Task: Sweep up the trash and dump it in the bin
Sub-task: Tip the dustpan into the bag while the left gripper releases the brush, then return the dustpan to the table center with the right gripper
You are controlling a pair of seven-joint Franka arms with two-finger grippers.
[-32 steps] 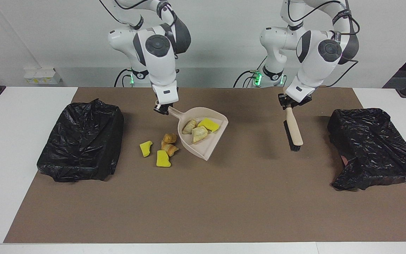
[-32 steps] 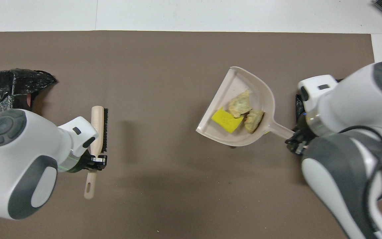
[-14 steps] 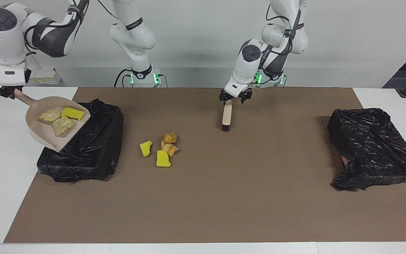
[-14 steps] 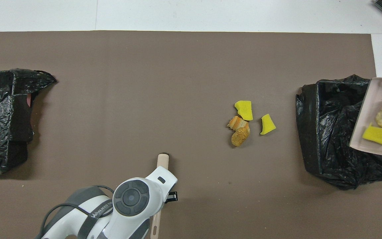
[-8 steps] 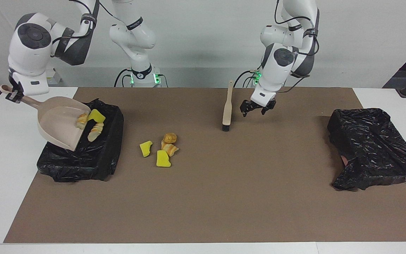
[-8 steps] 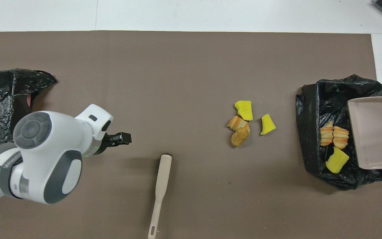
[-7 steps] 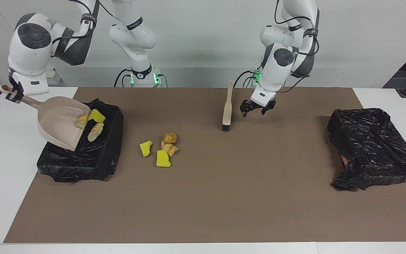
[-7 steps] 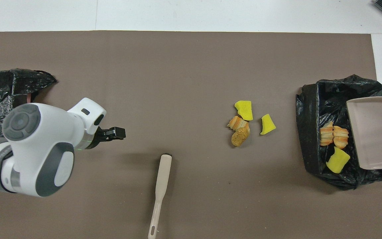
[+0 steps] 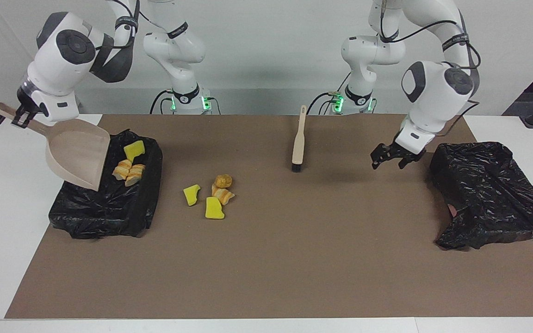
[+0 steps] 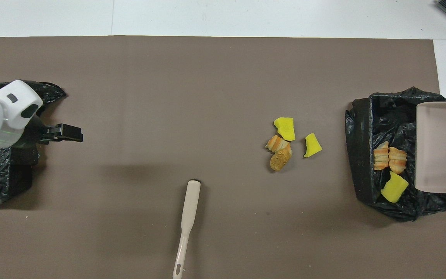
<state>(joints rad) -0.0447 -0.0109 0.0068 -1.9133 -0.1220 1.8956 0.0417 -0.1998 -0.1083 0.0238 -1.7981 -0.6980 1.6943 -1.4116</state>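
Trash (image 9: 211, 194) only half dealt with from the facing view: four bits loose mid-mat, right gripper (image 9: 19, 114) clamped on tilted dustpan (image 9: 77, 155) over bin (image 9: 109, 194), left gripper (image 9: 391, 157) spread wide, empty, well apart from brush (image 9: 298, 144). Overhead, dumped lumps (image 10: 390, 161) near bin's (image 10: 362, 162) mat-side wall, could probably spill if dustpan (image 10: 439, 147) clips the liner.

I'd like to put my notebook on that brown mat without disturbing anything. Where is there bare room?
The widest bare stretch of the mat runs along the edge farthest from the robots. Another lies between the brush and the bin at the left arm's end, though the open left pincer hangs there. It is crowded around the loose trash beside the other bin.
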